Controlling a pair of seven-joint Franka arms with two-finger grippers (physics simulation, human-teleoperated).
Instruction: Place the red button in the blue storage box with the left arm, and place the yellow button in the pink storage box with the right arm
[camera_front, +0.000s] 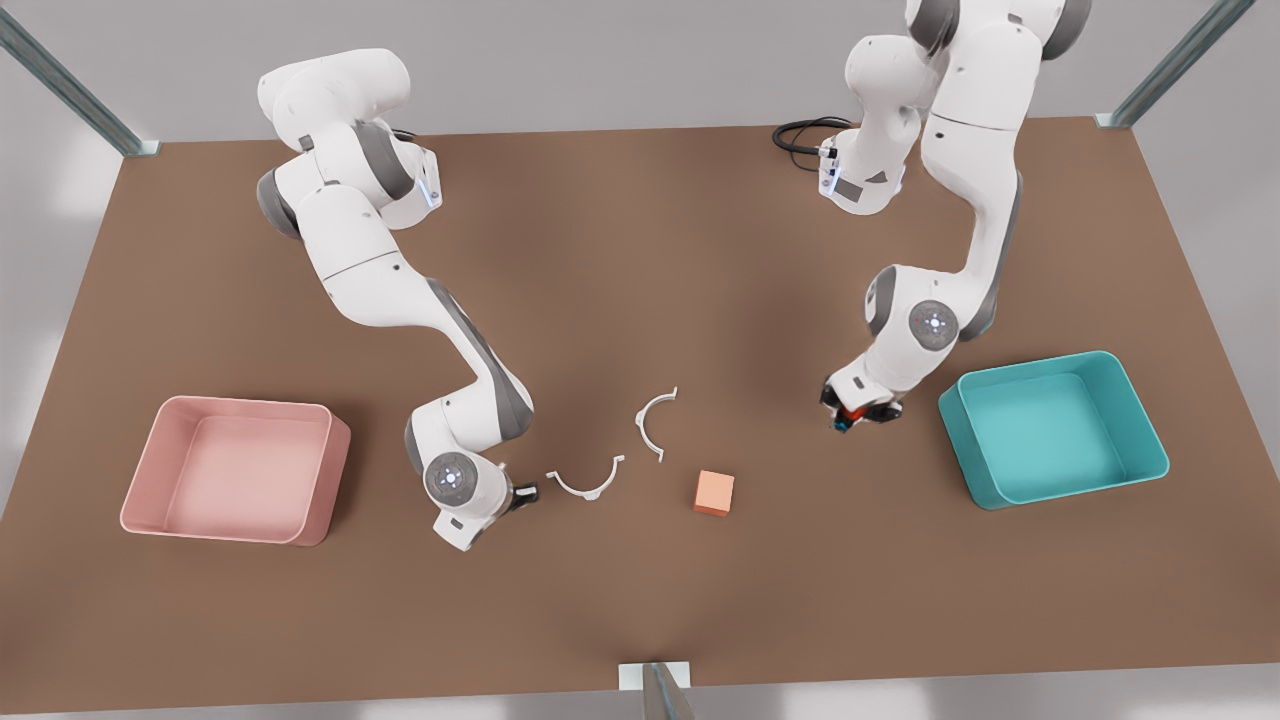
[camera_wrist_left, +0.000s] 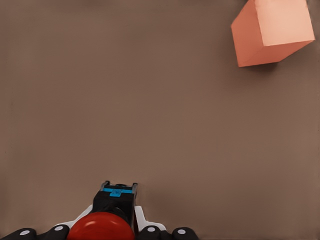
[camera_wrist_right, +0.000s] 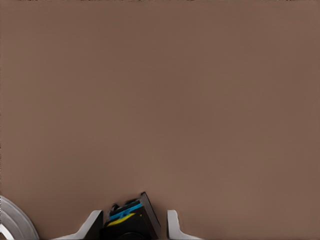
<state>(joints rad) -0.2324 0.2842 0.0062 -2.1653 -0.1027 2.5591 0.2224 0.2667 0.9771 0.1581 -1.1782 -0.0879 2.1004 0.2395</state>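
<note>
Both buttons look gripped, neither yet delivered — the carry is the step in hand.

The left gripper (camera_front: 858, 412) hangs low over the table (camera_front: 640, 250), just beside the blue box (camera_front: 1052, 428) on the front view's right. Its jaws are narrowed onto the red button (camera_wrist_left: 101, 226), which sits between the fingers (camera_wrist_left: 142, 220) in the left wrist view; the orange cube (camera_wrist_left: 272, 31) lies well apart. Whether the button is off the table I cannot tell.

The right gripper (camera_front: 522, 493) is low at the front view's centre-left, near a white curved piece (camera_front: 586, 482); a second one (camera_front: 655, 420) lies further off. In the right wrist view its fingers (camera_wrist_right: 172, 222) close on the yellow button (camera_wrist_right: 129, 220).

Next, as I judge it, each arm must lift clear, travel over its tray's wall and release inside — a short hop for the left, a longer one to the pink box (camera_front: 235, 470) for the right.

No brand, label or writing is readable.
</note>
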